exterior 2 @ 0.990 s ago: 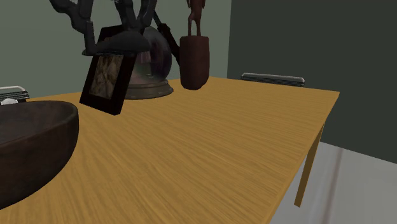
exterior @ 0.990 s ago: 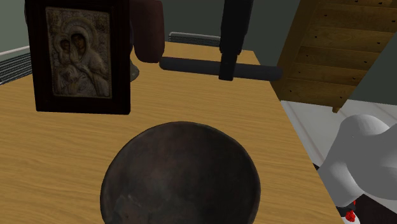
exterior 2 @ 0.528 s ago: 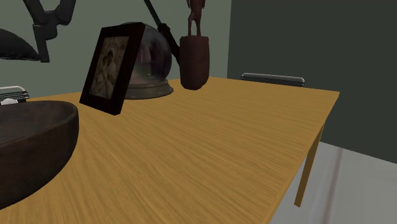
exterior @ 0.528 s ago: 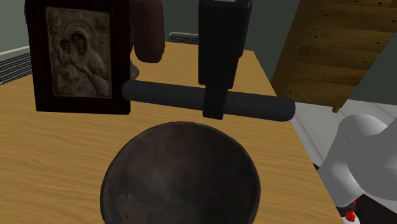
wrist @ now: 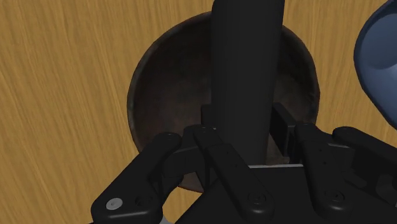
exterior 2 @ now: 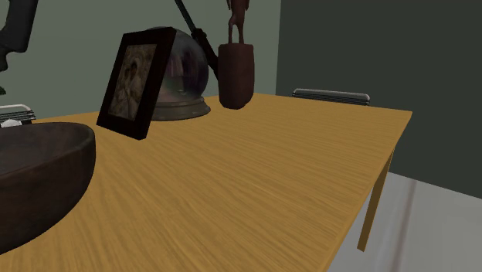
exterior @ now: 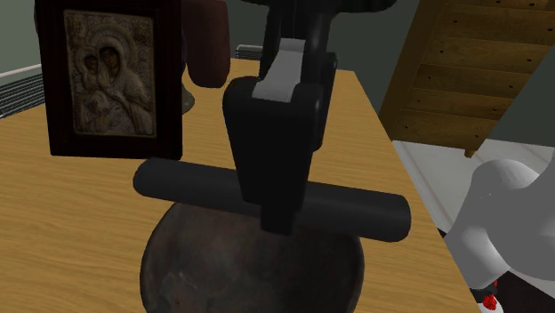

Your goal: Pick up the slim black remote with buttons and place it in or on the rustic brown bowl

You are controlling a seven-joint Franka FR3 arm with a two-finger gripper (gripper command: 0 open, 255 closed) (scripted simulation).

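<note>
My gripper [exterior: 281, 218] clamps the remote [exterior: 360, 212] at its middle, level, hanging over the bowl [exterior: 205, 267] at the shoulder view's lower centre. I'd keep it centred, lower straight down, and release low so neither end tips off the rim.

gripper [wrist: 246, 125] clasping remote [wrist: 245, 57], seemingly over bowl [wrist: 164, 83]

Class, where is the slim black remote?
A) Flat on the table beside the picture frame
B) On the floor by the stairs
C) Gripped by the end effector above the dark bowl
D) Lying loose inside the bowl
C: the end effector clasps the remote across its middle, and the wrist view shows it over the opening of the dark bowl.
</note>
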